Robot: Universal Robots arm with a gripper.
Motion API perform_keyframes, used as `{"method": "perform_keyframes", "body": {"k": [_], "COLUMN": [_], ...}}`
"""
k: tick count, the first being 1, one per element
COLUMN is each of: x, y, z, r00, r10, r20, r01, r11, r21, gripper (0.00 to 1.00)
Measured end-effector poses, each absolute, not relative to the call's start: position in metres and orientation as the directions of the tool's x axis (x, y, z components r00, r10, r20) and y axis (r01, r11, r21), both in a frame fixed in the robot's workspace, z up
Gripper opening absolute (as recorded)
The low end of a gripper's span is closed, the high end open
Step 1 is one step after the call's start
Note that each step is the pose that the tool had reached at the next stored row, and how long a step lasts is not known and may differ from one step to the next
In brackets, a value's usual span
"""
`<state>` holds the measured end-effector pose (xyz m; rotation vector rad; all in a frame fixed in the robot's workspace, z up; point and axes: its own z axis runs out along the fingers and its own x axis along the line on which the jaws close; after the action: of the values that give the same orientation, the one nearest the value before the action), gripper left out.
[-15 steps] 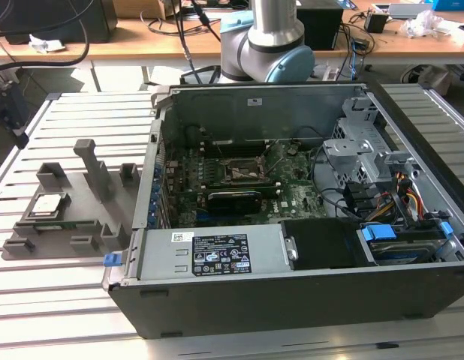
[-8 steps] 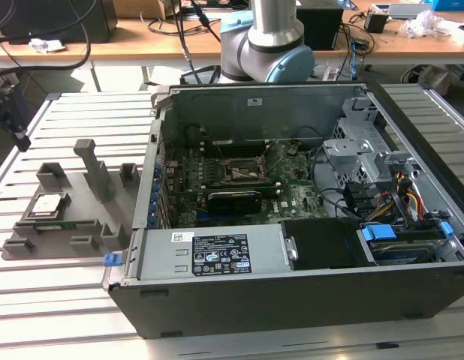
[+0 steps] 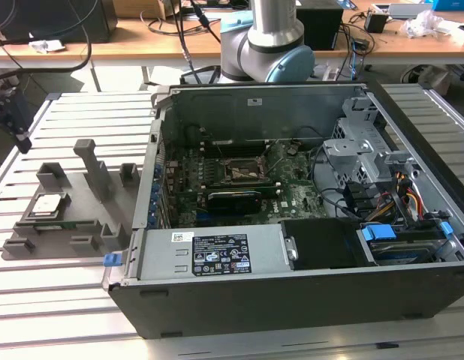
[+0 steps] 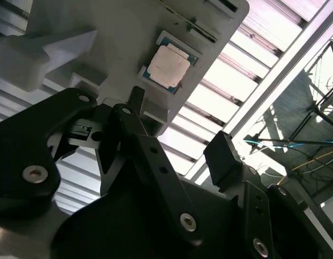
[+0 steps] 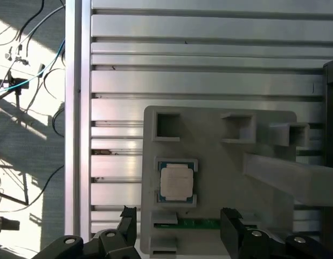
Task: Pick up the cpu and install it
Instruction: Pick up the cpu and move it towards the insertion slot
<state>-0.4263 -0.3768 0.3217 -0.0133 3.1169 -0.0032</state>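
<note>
Slatted aluminium table (image 3: 67,300) underneath, open computer case (image 3: 292,307) on top, grey tray (image 3: 74,225) toward the exterior view's left. Cpu (image 5: 176,182) lying flat in a tray recess, untouched. Gripper (image 5: 178,216) poised above it, fingers spread apart, nothing held. Probably best to centre over the chip, descend square and pinch opposite edges lightly. Height above the chip hard to judge; motherboard socket (image 3: 243,171) frame visible in the exterior view.

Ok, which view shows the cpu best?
The first wrist view: it looks straight down on the cpu, unobstructed in its grey tray. The second wrist view shows the cpu obliquely; the exterior view shows the cpu small, at the exterior view's left.
</note>
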Motion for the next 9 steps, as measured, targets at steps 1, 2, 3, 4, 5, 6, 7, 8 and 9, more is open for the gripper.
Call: {"method": "perform_keyframes", "body": {"k": [1, 2, 3, 4, 5, 6, 7, 8, 9], "x": [-0.4263, -0.4263, -0.4263, -0.4263, -0.4263, -0.4263, -0.4263, -0.4263, -0.4263], "y": [-0.3768, -0.3768, -0.3768, -0.3768, -0.3768, -0.3768, -0.3768, -0.3768, -0.3768], "z": [0.3209, 0.3203, 0.3199, 0.3193, 0.3189, 0.3183, 0.3178, 0.3173, 0.3168], "r00": [-1.0, -1.0, -1.0, -1.0, -1.0, -1.0, -1.0, -1.0, -1.0], "r10": [-0.009, -0.009, -0.009, -0.009, -0.009, -0.009, -0.009, -0.009, -0.009], "r20": [-0.025, -0.025, -0.025, -0.025, -0.025, -0.025, -0.025, -0.025, -0.025], "r01": [-0.009, -0.009, -0.009, -0.009, -0.009, -0.009, -0.009, -0.009, -0.009], "r11": [1.0, 1.0, 1.0, 1.0, 1.0, 1.0, 1.0, 1.0, 1.0], "r21": [-0.002, -0.002, -0.002, -0.002, -0.002, -0.002, -0.002, -0.002, -0.002], "gripper": [0.72, 0.72, 0.72, 0.72, 0.72, 0.72, 0.72, 0.72, 0.72]}}
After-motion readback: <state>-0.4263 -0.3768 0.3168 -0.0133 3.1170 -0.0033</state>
